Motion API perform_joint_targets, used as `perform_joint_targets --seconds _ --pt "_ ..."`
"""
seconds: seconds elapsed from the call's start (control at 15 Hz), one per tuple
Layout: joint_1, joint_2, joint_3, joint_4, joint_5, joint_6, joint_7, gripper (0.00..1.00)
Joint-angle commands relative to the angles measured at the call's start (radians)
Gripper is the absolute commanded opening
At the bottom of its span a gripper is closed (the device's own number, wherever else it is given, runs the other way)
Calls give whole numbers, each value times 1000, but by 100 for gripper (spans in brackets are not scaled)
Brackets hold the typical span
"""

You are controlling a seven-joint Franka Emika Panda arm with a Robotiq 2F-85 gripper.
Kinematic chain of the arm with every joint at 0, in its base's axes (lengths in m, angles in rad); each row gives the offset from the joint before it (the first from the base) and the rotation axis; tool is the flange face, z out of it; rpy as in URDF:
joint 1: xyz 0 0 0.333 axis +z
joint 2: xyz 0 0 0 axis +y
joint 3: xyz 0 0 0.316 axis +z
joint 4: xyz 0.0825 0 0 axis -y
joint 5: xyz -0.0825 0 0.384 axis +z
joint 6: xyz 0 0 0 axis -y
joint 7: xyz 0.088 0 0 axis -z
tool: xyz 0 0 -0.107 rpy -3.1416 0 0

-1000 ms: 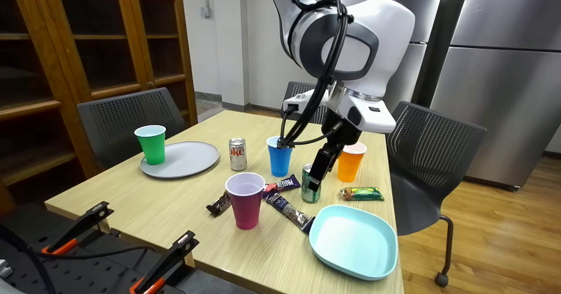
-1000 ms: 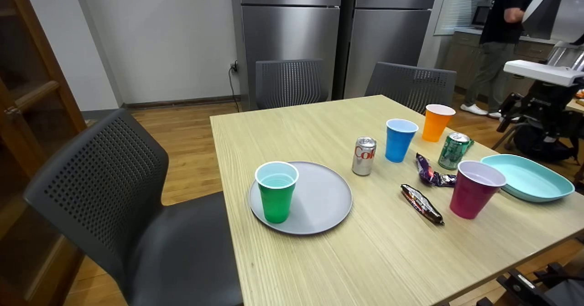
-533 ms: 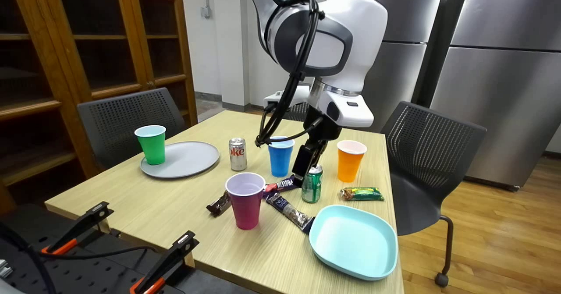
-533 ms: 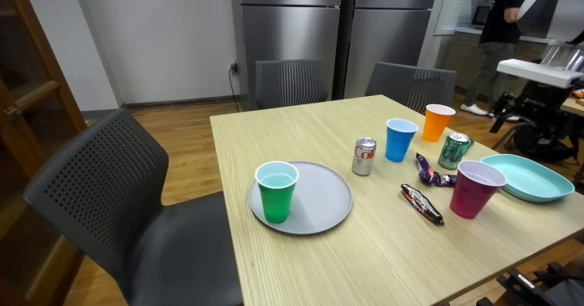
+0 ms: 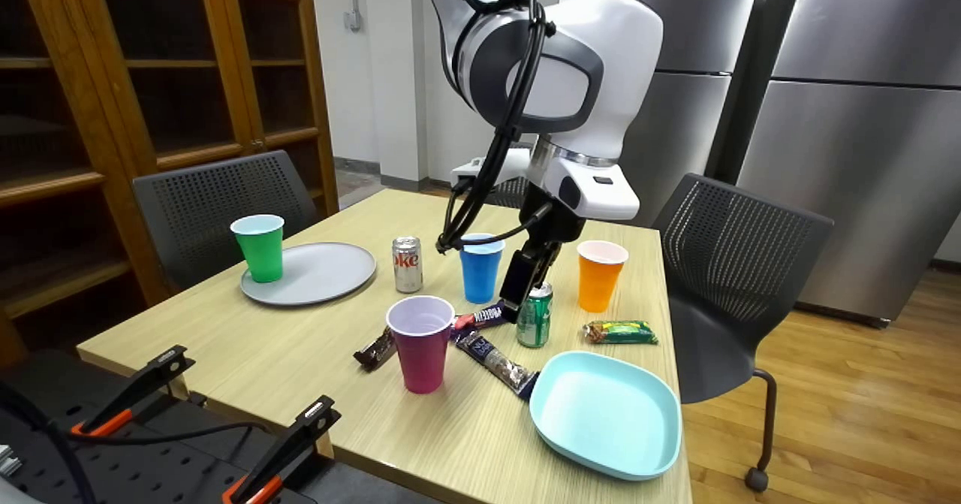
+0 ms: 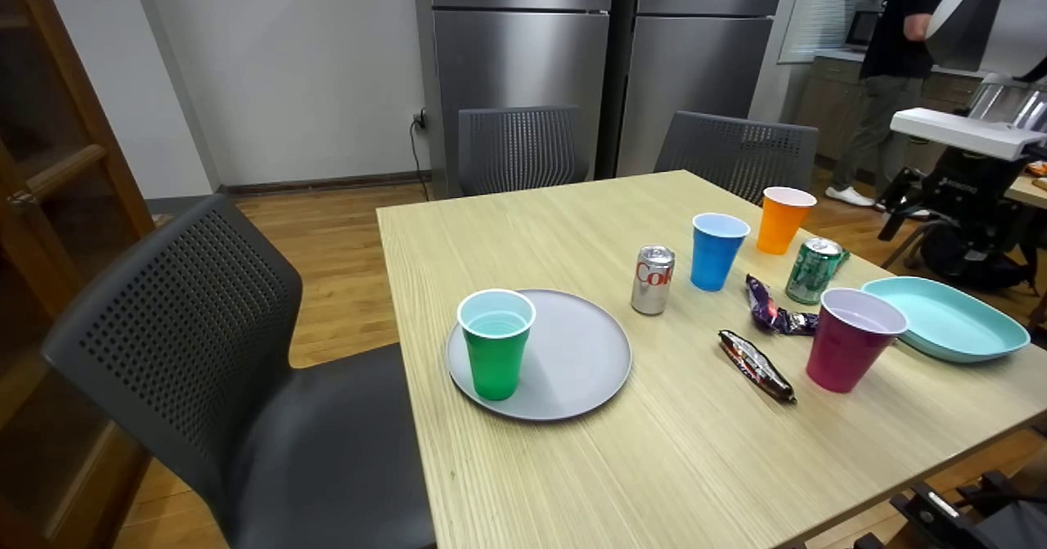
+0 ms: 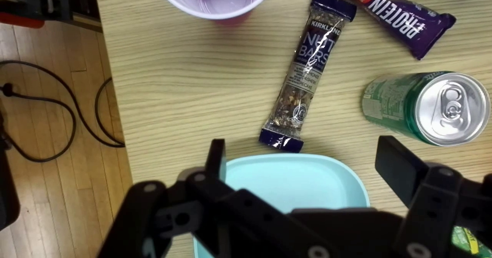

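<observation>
Currently, the nut bar point(image 7: 303, 65) is lying flat on the table point(image 5: 435, 436), with 1 end reaching right up to the turquoise tray point(image 5: 605, 417); I cannot tell whether it is touching. Above, near the tray, the gripper point(image 7: 301, 154) is hanging with its jaws spread wide, grasping nothing. Working well this close, I am judging, is calling for a slow, level wrist, its spread fingers point(image 7: 398, 169) passing clear of the tray's rim and of the green can point(image 7: 451, 110) standing beside the tray.

The nut bar is looking slim and glossy: clear film is showing the nuts inside, a dark blue panel is carrying the white words NUT BARS, and both crimped ends are gleaming dark blue.

Near the bar's end away from the tray, a purple protein bar point(image 7: 399, 19) is lying at a slant, and a maroon cup point(image 5: 422, 354) is standing. Near the tray too, a green wrapped snack point(image 5: 621, 332) is lying. Farther from the tray, a dark wrapped bar point(image 6: 757, 367), a blue cup point(image 6: 713, 258), an orange cup point(image 5: 599, 282) and a silver can point(image 5: 408, 267) are resting. Farthest from the tray, a green cup point(image 6: 495, 361) is standing on a grey plate point(image 6: 581, 361).
</observation>
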Motion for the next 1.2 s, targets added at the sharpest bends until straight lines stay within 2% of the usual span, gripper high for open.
perform_joint_targets --seconds 0.0,0.53,1.13 --pt "20 56 17 23 -12 17 72 100" --pt "87 206 33 78 -16 124 260 100" --pt "88 324 31 166 -29 102 352 100"
